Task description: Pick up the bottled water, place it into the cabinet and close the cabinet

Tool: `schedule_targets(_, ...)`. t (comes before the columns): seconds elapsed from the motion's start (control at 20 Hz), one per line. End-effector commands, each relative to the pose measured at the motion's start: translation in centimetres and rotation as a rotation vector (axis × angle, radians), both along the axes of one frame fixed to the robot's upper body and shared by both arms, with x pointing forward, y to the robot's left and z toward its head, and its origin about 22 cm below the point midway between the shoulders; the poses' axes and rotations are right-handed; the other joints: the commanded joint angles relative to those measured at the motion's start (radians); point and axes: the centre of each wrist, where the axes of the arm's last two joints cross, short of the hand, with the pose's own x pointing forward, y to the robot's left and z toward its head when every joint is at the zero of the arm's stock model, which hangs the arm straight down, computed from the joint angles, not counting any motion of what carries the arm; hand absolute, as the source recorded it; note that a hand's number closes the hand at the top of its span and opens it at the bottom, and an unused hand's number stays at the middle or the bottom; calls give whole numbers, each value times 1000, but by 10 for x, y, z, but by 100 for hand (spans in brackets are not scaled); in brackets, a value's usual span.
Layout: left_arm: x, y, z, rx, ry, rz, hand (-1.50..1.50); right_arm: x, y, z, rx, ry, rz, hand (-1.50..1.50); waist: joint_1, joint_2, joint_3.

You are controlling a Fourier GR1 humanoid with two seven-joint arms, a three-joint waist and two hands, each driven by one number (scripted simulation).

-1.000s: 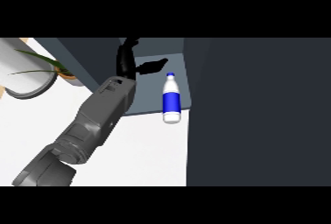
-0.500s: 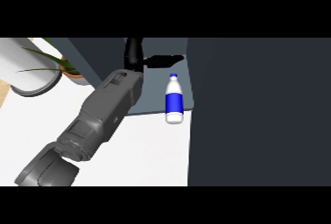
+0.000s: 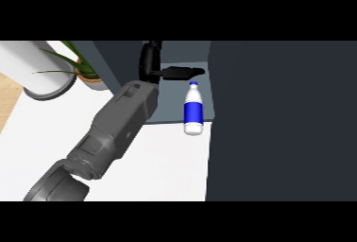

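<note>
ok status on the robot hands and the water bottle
Left robot hand open, beside the cap end, not touching. Right robot hand out of view. Water bottle lying in the cabinet, base overhanging the edge. Nothing blocking.

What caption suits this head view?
Left hand open above the bottled water lying in the cabinet.
</note>
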Motion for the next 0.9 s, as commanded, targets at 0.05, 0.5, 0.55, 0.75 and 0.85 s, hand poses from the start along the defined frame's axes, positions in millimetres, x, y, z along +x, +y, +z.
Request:
schedule_targets(0.05, -12, -1, -16, -37, 7, -36, -150, -9, 7, 20, 35, -40, -23, -150, 11, -14, 0)
schedule_targets(0.5, -51, -19, -30, -164, 21, -210, -150, 0, 15, 30, 45, -16, -33, -150, 28, -17, 0)
schedule_targets(0.55, -50, -19, -26, -177, 26, -222, -150, 3, 20, 22, 37, -24, -32, -150, 34, -16, 0)
schedule_targets(0.75, -84, -24, -46, -246, 9, -313, -150, -6, 14, 36, 39, -7, -31, -150, 37, -17, 0)
schedule_targets(0.85, -90, -21, -37, -274, -20, -344, -150, -4, 19, 36, 39, -15, -38, -150, 53, -20, 0)
